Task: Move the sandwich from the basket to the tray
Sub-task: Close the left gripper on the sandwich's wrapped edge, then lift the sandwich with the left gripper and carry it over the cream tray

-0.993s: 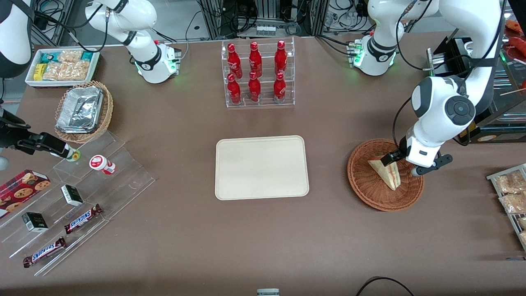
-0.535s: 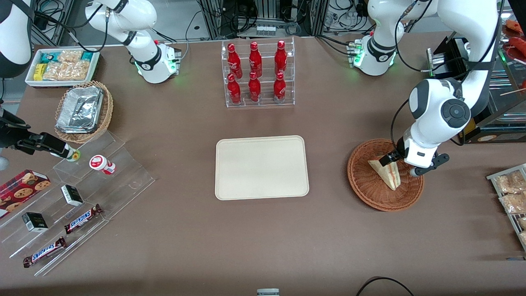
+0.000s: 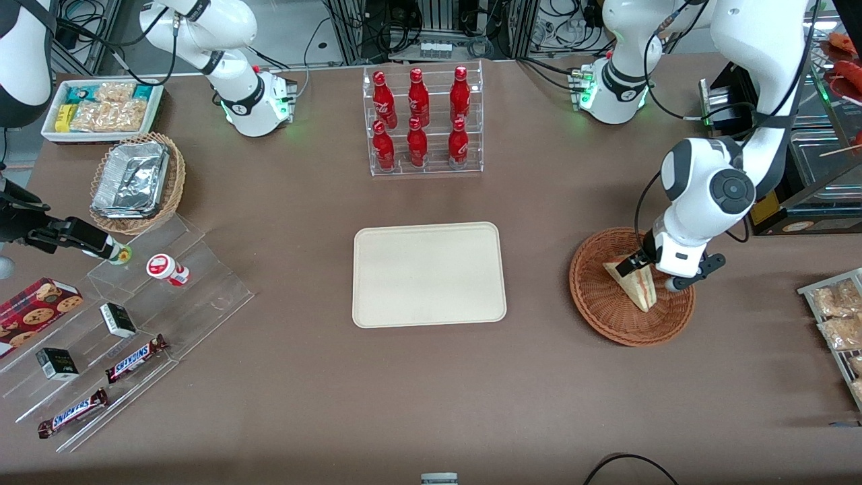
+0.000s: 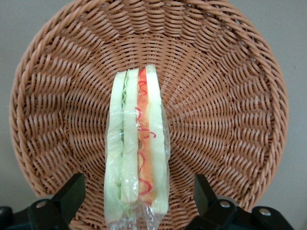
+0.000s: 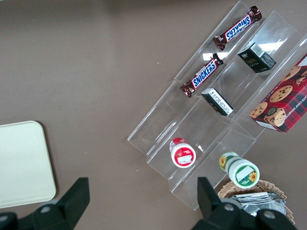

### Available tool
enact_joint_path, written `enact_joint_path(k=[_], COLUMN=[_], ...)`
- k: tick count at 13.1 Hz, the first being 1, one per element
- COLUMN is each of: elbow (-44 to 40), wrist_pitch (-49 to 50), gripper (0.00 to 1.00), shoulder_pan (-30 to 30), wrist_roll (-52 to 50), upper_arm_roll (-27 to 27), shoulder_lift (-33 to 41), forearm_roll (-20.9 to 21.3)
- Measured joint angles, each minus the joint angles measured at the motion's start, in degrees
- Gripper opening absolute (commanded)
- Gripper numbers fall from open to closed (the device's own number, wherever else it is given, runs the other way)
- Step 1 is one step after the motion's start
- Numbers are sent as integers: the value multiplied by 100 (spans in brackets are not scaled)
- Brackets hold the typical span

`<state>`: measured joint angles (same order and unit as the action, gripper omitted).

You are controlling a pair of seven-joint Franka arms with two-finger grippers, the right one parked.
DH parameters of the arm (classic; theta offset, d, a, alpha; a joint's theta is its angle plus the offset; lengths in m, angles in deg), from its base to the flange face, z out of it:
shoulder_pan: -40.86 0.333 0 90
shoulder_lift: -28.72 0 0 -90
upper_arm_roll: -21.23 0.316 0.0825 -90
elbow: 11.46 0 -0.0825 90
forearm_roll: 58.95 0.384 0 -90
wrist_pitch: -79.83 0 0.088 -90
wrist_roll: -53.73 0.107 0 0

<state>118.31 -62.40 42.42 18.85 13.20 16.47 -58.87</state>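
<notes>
The sandwich (image 3: 638, 286) is a film-wrapped white wedge with red and green filling, standing on edge in the round reddish-brown wicker basket (image 3: 594, 303). In the left wrist view the sandwich (image 4: 137, 148) sits mid-basket (image 4: 230, 110). My left gripper (image 3: 652, 273) is above the basket at the wedge's wide end. It is open (image 4: 137, 191), with one black finger on each side of the sandwich and a gap between each finger and the bread. The cream-beige tray (image 3: 429, 274) lies bare at mid-table, apart from the basket toward the parked arm's end.
A clear rack of red bottles (image 3: 423, 121) stands farther from the camera than the tray. Snack packets on a rack (image 3: 838, 310) lie at the working arm's table end. A foil-tray basket (image 3: 137, 180) and clear shelves with snacks (image 3: 128, 337) are at the parked arm's end.
My left arm's wrist has shifted a little toward the tray, bringing the open gripper further over the sandwich's wide end. The sandwich and basket have not moved.
</notes>
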Motion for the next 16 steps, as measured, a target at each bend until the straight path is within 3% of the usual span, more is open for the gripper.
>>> enact_joint_path(k=[2,3,4,5,12,16], elbow=[1,2,2,2,-43,-458], wrist_pitch=[-49,-59,-66,-72,-39,659], gripper=[100,76,31,0,0,0], shoulder_pan=[0,0,0,0,0,-11], wrist_roll=[-15,-18,-23,-25,-20,6], upper_arm_roll=[0,0,0,0,-4,-60], shoulder_lift=[-122,-171,-213,-239,-199,-90], forearm_roll=[0,0,0,0,0,10])
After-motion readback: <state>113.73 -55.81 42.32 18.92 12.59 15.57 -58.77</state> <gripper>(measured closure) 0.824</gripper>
